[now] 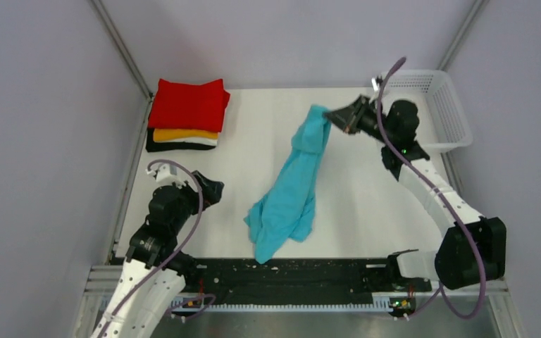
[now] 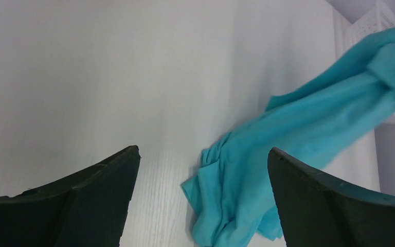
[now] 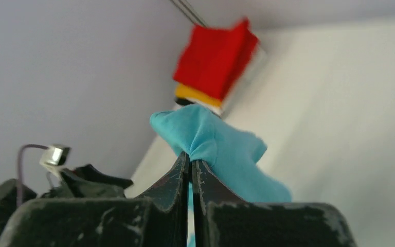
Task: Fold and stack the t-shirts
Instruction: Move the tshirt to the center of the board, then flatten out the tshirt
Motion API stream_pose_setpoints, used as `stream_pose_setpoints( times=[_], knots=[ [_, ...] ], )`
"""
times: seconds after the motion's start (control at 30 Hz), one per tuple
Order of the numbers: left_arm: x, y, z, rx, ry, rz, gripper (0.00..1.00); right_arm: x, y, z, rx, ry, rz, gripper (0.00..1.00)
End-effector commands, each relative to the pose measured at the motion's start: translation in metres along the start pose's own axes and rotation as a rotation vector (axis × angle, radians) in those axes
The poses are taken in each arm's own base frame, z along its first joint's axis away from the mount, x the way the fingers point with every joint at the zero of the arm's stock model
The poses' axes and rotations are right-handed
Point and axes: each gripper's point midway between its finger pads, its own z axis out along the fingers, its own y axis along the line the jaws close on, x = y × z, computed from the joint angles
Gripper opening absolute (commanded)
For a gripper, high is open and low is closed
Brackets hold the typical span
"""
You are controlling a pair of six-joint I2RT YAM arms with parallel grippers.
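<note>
Top view: turquoise tee [image 1: 292,197] strung out long across mid-table [image 1: 366,204], running from far right to near left. Upper end lifted, pinched in right gripper [image 1: 338,116]; lower end bunched on the surface. Folded stack [image 1: 187,116], red on top, in far-left corner.

Left wrist: left gripper [image 2: 203,152] spread wide, holding nothing. Turquoise tee [image 2: 288,139] beyond, crumpled low, rising rightward.

Right wrist: right gripper [image 3: 190,162] clamped tight on a rumpled peak of turquoise tee [image 3: 221,144]. Folded stack [image 3: 216,56] blurred behind.
</note>
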Motion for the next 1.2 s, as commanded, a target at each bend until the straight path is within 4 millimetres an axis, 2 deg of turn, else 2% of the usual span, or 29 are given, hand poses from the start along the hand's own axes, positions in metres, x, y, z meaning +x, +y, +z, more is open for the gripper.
stream_pose_setpoints(
  times=[0.0,0.07,0.13,0.17,0.2,0.23,0.3,0.37,0.43,0.5,0.53,0.63,0.8,0.87,0.93,1.03,1.17],
  knots=[
    [0.033,0.002,0.02,0.01,0.135,-0.021,0.99,0.069,-0.092,-0.055,0.333,-0.008,0.056,0.0],
    [0.052,0.001,0.031,0.02,0.217,-0.031,0.99,0.116,-0.144,-0.092,0.502,0.037,0.167,0.0],
    [0.069,0.002,0.044,0.02,0.29,-0.041,0.99,0.152,-0.179,-0.124,0.632,0.085,0.251,0.05],
    [0.077,0.003,0.05,0.013,0.33,-0.046,0.99,0.162,-0.191,-0.137,0.682,0.097,0.28,0.09],
    [0.083,0.002,0.055,0.015,0.367,-0.045,0.99,0.169,-0.197,-0.145,0.714,0.114,0.295,0.17],
    [0.089,0.002,0.06,0.012,0.402,-0.043,0.99,0.176,-0.201,-0.152,0.75,0.142,0.301,0.3],
    [0.102,0.004,0.067,-0.008,0.474,-0.039,0.94,0.174,-0.209,-0.164,0.842,0.174,0.252,0.57],
    [0.118,0.009,0.07,-0.038,0.542,-0.035,0.89,0.167,-0.218,-0.185,0.975,0.183,0.203,0.73],
    [0.135,0.016,0.07,-0.064,0.589,-0.029,0.85,0.156,-0.221,-0.209,1.11,0.166,0.149,0.81],
    [0.149,0.018,0.07,-0.072,0.62,-0.036,0.78,0.148,-0.223,-0.235,1.248,0.135,0.107,0.83],
    [0.154,0.018,0.069,-0.069,0.634,-0.037,0.74,0.146,-0.219,-0.24,1.27,0.132,0.073,0.84],
    [0.168,0.018,0.069,-0.073,0.665,-0.02,0.63,0.157,-0.199,-0.231,1.217,0.173,0.022,0.85],
    [0.188,0.02,0.072,-0.116,0.711,0.008,0.38,0.195,-0.173,-0.203,1.073,0.272,-0.004,0.86],
    [0.193,0.018,0.073,-0.113,0.724,0.01,0.24,0.207,-0.172,-0.195,1.035,0.284,-0.004,0.85],
    [0.194,0.015,0.073,-0.111,0.724,0.012,0.01,0.214,-0.173,-0.189,1.014,0.3,-0.001,0.85],
    [0.184,0.009,0.074,-0.095,0.674,0.019,0.0,0.224,-0.18,-0.179,1.009,0.321,-0.005,0.84],
    [0.157,0.004,0.07,-0.087,0.551,0.029,0.0,0.23,-0.189,-0.164,1.012,0.315,-0.027,0.8]
  ],
)
